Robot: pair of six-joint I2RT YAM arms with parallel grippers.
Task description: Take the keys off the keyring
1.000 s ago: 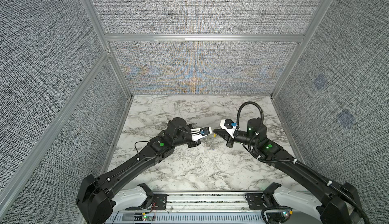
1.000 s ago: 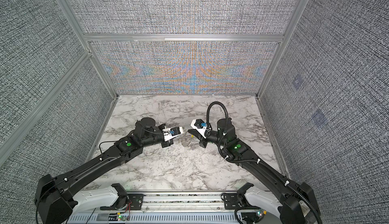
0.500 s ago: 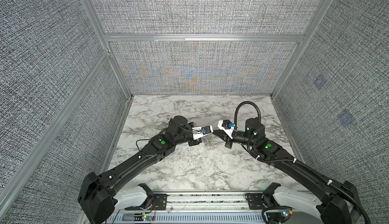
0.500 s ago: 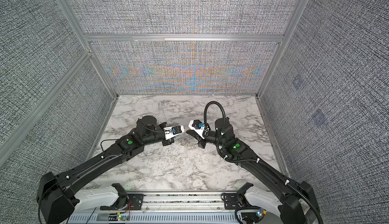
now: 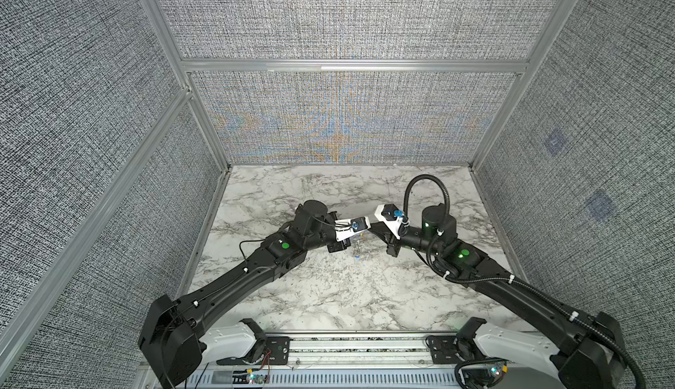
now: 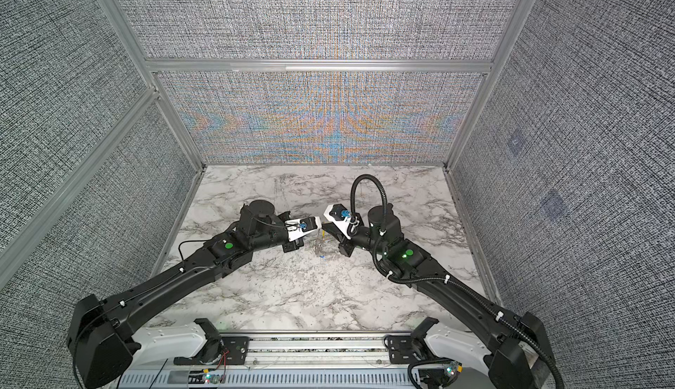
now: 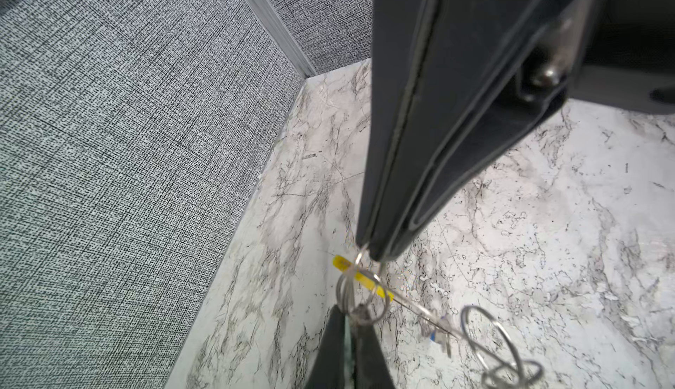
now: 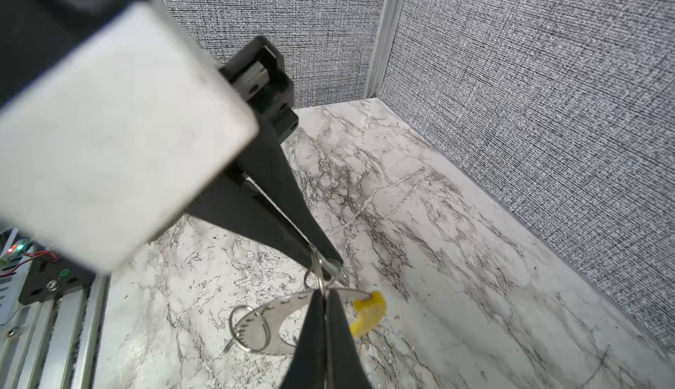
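Both grippers meet above the middle of the marble table, and the keyring point(image 5: 359, 247) point(image 6: 319, 246) hangs between them. In the right wrist view the keyring point(image 8: 270, 323) is a flat grey crescent with a yellow sleeve point(image 8: 369, 312). My right gripper point(image 8: 324, 294) is shut on its rim beside the sleeve. In the left wrist view my left gripper point(image 7: 351, 314) is shut on a small split ring point(image 7: 359, 296) that loops over the yellow sleeve point(image 7: 361, 277). A blue-headed key point(image 7: 434, 334) dangles from the hoop's thin edge and shows as a blue speck point(image 5: 357, 258) in a top view.
More loose split rings point(image 7: 487, 336) hang on the far side of the hoop. Grey fabric walls with aluminium posts point(image 5: 204, 127) enclose the table on three sides. The rail with the arm bases point(image 5: 358, 347) runs along the front edge.
My right gripper has shifted a little to the left, closing the gap to the left gripper. Both grippers have stayed shut.
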